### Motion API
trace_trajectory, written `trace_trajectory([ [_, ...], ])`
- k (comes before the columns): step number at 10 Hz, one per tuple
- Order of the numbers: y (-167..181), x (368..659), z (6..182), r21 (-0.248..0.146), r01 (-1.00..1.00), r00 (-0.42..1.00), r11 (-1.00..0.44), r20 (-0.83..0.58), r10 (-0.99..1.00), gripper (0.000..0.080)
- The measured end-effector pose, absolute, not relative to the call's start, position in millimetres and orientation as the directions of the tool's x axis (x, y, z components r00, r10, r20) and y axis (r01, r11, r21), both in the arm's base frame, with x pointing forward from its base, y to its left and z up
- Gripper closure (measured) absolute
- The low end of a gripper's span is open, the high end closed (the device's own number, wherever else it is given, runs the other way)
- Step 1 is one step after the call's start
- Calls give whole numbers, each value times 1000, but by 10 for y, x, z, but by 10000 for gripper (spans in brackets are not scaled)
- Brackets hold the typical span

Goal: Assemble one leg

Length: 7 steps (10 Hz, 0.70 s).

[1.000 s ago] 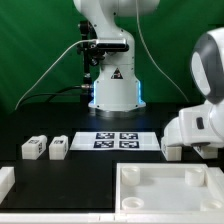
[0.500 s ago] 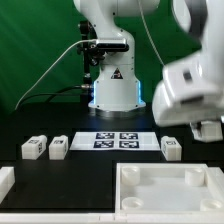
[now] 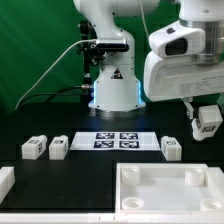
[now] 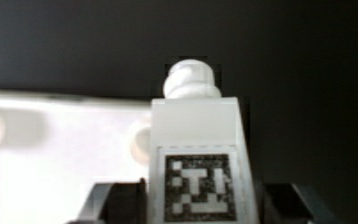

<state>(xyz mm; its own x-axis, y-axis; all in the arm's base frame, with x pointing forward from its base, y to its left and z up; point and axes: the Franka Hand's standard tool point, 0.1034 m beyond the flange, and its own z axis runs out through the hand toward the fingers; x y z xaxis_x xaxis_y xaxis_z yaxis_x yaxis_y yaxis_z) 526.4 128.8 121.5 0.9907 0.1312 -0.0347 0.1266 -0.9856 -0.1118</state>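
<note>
My gripper (image 3: 207, 124) hangs in the air at the exterior view's right, shut on a leg (image 3: 209, 119), a small white block with a black-and-white tag. In the wrist view the held leg (image 4: 197, 140) stands between my dark fingers (image 4: 126, 200), its tag facing the camera and its round peg end pointing away. Three more legs rest on the black table: two at the exterior view's left (image 3: 33, 147) (image 3: 58, 147) and one (image 3: 171, 148) at the right, below my gripper. The large white tray-like piece (image 3: 170, 190) lies in front.
The marker board (image 3: 116, 140) lies flat in the middle of the table. The robot base (image 3: 113, 85) stands behind it before a green curtain. Another white part (image 3: 5, 181) sits at the front left edge.
The arm has swung up, lifting the gripper with the leg in it higher above the table. The legs on the table have not moved.
</note>
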Motion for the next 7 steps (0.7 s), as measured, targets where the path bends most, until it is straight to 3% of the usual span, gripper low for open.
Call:
trace_trajectory([
  [2, 987, 5816, 1506, -87, 170, 971, -982, 186, 151, 509],
  [3, 996, 5992, 1597, -76, 165, 940, -983, 315, 133, 509],
  [5, 952, 5959, 1569, -49, 168, 864, -985, 488, 123, 509],
  [7, 942, 5928, 1522, -46, 165, 854, -985, 507, 119, 509],
])
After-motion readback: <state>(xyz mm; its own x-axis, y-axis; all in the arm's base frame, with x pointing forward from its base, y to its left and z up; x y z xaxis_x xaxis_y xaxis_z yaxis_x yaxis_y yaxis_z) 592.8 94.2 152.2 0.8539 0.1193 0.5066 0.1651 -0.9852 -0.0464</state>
